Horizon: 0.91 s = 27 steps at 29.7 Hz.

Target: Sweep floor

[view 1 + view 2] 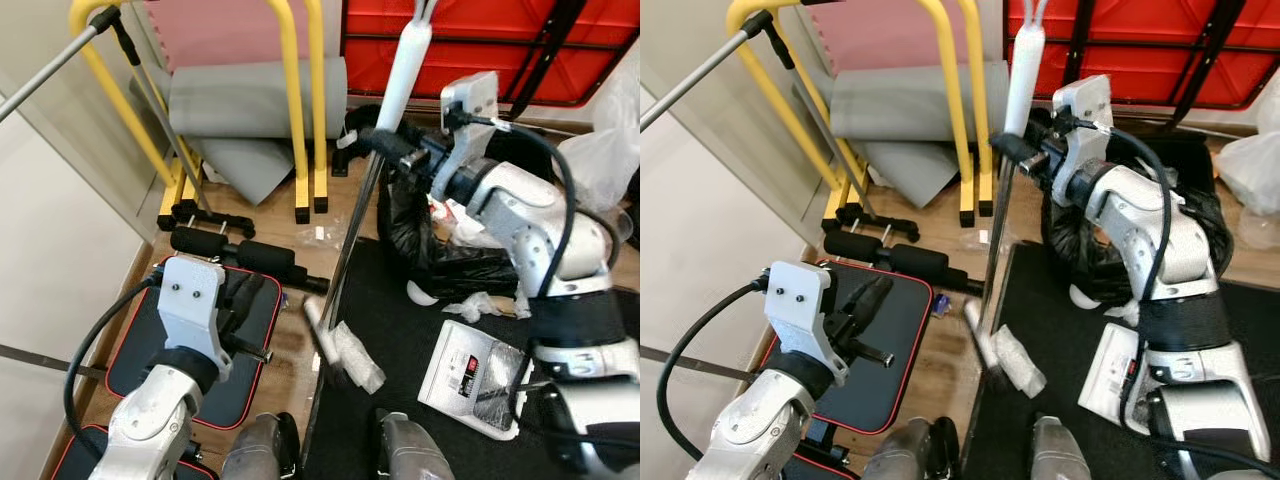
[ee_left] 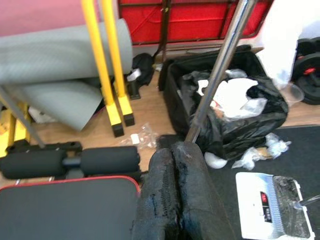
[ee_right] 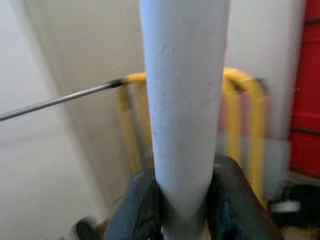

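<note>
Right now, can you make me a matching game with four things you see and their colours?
Things:
1. broom handle grip
2. rolled mat
3. rubbish bag
4. tube frame

Colours:
a. black
b. yellow
c. white
d. grey

Pairs: 1-c, 2-d, 3-a, 4-b

The right claw is shut on the broom handle grip.

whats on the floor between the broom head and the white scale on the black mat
A crumpled clear plastic wrapper lies beside the broom head; past it, bare black mat up to the white scale, seen in the left eye view.
</note>
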Motion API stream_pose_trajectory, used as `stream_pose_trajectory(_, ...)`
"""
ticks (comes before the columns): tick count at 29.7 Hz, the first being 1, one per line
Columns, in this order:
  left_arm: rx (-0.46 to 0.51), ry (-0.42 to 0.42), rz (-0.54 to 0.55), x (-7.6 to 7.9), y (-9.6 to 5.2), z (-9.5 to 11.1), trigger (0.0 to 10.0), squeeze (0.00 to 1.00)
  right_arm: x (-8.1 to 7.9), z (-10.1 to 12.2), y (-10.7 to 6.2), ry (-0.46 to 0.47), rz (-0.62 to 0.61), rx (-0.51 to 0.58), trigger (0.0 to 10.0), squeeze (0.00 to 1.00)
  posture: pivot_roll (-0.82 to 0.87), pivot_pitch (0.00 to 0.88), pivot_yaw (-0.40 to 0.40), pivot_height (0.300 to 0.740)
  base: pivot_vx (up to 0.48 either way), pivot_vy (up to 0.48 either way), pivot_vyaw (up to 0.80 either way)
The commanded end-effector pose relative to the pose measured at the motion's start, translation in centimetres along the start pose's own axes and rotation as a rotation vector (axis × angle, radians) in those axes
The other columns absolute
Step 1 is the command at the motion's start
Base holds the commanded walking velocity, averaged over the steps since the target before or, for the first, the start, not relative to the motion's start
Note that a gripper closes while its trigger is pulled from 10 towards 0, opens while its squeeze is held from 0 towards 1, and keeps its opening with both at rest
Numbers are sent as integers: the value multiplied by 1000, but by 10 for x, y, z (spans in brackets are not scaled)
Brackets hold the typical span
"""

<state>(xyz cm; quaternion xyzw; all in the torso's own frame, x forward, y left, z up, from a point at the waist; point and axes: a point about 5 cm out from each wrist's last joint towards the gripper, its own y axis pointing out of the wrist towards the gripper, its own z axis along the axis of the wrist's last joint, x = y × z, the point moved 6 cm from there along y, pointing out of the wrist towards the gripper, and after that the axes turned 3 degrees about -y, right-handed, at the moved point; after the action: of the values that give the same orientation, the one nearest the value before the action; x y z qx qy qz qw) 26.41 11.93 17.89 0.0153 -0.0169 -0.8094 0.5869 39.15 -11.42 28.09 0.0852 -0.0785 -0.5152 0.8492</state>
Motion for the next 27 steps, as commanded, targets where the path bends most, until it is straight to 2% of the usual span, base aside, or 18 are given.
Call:
stream_pose_trajectory(1,-24,-5,25,-3,-1,-7,10000,0,-9,2,-2,8,-29,40,10000,0,-31,222,9,740,0,0,0)
stream_pose_trajectory(3,-22,-5,23,-3,-1,-7,10000,0,-19,-7,-4,44,-58,37,10000,0,-27,223,8,740,0,0,0)
stream_pose_trajectory(7,-21,-6,20,-2,-1,-7,10000,0,-26,-19,-7,76,-52,-5,10000,0,-29,228,9,740,0,0,0)
stream_pose_trajectory(13,-20,-8,13,-2,-1,-7,10000,0,-20,-27,-9,87,-94,-31,10000,0,-30,232,11,740,0,0,0)
stream_pose_trajectory(24,-23,-14,-18,1,-1,-7,10000,0,-9,-36,-19,-43,-171,-89,10000,0,-39,246,22,740,0,0,0)
stream_pose_trajectory(27,-26,-16,-31,4,-1,-8,10000,0,-12,-35,-21,-58,-159,-83,10000,0,-40,246,25,740,0,0,-588)
